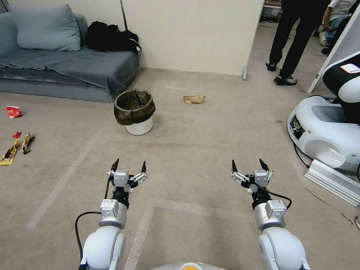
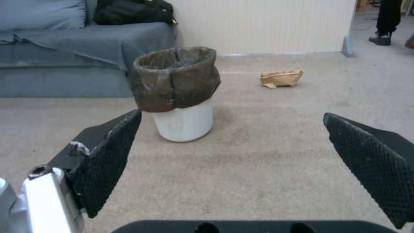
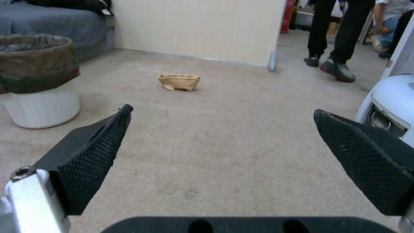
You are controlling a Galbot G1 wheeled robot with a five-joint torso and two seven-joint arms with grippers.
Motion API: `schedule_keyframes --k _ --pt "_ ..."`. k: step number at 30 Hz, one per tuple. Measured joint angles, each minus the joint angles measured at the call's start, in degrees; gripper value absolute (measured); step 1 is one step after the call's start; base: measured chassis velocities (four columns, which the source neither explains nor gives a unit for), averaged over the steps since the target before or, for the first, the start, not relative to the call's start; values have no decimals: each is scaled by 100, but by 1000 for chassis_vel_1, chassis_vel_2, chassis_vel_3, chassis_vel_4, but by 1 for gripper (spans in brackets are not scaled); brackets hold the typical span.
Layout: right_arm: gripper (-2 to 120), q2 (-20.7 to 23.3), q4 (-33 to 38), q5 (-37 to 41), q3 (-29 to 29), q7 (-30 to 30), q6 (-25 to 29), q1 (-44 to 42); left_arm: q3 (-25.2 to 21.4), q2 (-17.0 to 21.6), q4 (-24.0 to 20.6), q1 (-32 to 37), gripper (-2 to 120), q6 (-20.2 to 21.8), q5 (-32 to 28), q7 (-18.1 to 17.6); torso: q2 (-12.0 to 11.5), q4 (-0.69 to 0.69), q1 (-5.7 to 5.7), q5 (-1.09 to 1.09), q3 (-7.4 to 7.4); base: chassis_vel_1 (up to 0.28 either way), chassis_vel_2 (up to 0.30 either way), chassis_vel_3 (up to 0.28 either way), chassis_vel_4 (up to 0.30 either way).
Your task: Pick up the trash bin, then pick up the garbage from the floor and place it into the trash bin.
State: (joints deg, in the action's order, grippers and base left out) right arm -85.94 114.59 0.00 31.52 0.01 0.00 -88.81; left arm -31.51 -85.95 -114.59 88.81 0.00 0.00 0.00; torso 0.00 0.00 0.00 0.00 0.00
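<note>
White plastic trash bin [image 1: 138, 114], dark bag folded over its rim, stands upright on the carpet at my 11 o'clock, near the grey sofa [image 1: 71, 65]. Crumpled brown paper bag [image 1: 194, 98] lies at 12 o'clock beyond it; red and yellow wrappers [image 1: 15, 144] at 9 o'clock. Risk, as I judge it: gripping only the loose liner would let the bin slip or tip. My left hand [image 1: 128, 166] and right hand [image 1: 249, 165] hover wide open, empty, touching nothing.
</note>
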Motion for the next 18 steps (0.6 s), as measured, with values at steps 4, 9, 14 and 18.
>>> schedule_keyframes --k 4,9,14,18 --pt "100 0 0 0 0 0 0 0 0 0 0 0 100 0 0 0 0 0 0 0 0 0 0 0 0" --pt "100 0 0 0 0 0 0 0 0 0 0 0 100 0 0 0 0 0 0 0 0 0 0 0 0" --pt "100 -6 40 -13 -3 0 0 -29 15 0 -83 38 100 46 18 -25 0 0 0 0 0 0 0 0 0" --pt "100 -88 460 -184 -62 57 0 -330 150 -15 -565 277 100 338 164 -191 0 1 0 0 0 0 0 0 0"
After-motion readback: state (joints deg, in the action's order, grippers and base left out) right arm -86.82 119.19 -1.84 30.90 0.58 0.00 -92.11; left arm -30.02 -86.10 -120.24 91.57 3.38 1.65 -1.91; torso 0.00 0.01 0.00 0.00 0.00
